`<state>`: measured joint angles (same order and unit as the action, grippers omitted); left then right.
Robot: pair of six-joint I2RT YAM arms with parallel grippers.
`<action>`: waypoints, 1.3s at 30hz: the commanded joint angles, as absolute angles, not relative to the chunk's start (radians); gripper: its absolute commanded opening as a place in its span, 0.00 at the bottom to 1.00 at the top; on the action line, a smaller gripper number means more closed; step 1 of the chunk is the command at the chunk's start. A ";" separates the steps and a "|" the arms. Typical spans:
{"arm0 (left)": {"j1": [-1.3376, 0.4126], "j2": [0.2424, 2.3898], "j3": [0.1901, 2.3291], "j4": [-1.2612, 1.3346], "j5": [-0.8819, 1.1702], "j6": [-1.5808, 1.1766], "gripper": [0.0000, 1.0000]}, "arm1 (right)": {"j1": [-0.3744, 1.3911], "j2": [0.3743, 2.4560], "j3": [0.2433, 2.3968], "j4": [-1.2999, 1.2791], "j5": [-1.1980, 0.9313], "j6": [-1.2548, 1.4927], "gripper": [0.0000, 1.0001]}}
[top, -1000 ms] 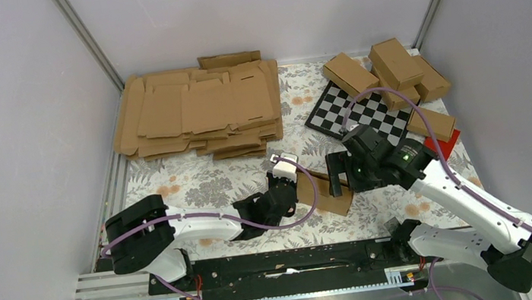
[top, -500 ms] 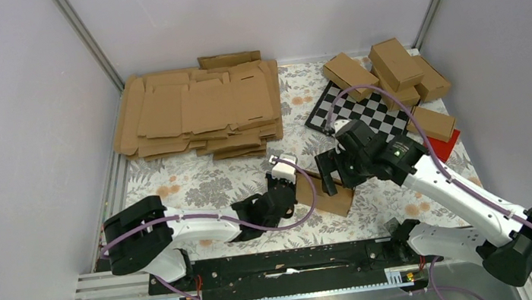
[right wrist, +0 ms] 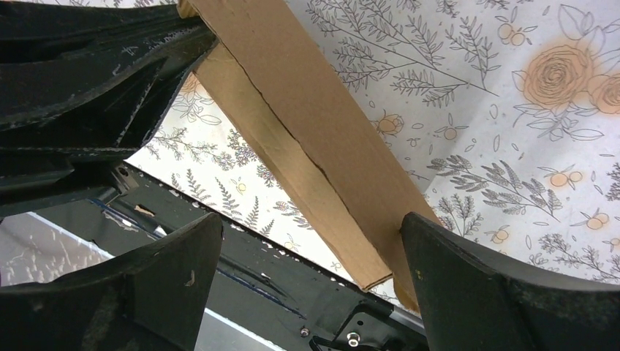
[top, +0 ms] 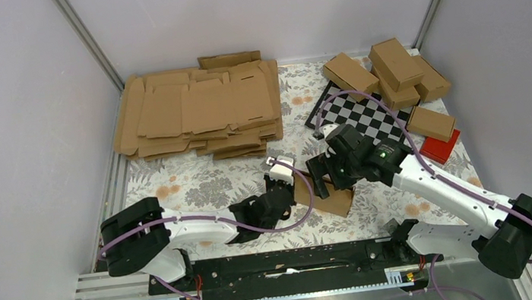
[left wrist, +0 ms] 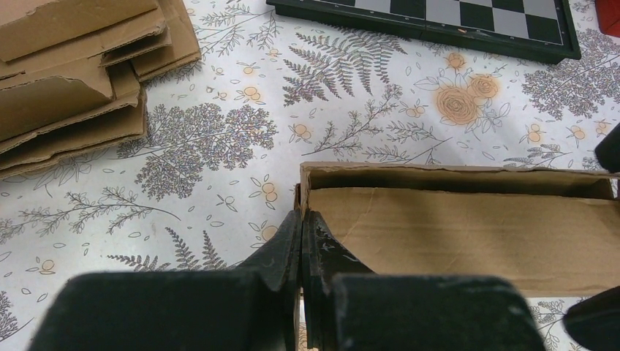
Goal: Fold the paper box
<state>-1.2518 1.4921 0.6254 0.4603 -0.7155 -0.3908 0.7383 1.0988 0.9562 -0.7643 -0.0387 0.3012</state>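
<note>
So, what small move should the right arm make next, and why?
Probably close the right gripper on the paper box. Its jaws stand wide open with the box between them, while the left gripper is shut on the box's end edge, so the box seems steadied for a second grip.

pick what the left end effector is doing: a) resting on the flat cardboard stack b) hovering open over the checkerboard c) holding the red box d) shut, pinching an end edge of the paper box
d: the left wrist view shows the left end effector closed on the end wall of the paper box.
</note>
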 commanded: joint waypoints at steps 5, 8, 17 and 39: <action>-1.258 1.464 0.592 0.490 -0.699 -0.406 0.00 | 0.789 1.126 0.896 -0.673 -0.044 0.314 0.99; -1.251 1.459 0.581 0.498 -0.701 -0.409 0.00 | 0.801 1.133 0.885 -0.657 -0.026 0.313 0.99; -1.193 1.405 0.542 0.487 -0.714 -0.388 0.00 | 0.824 1.218 0.898 -0.570 -0.005 0.309 0.99; -1.006 1.291 0.473 0.472 -0.616 -0.382 0.00 | 0.848 1.265 1.022 -0.548 0.007 0.194 0.99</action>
<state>-1.0103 1.3151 0.4793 0.4572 -0.6495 -0.3817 0.8211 1.2503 0.9508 -0.5449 -0.0204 0.2531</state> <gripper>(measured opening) 0.010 0.990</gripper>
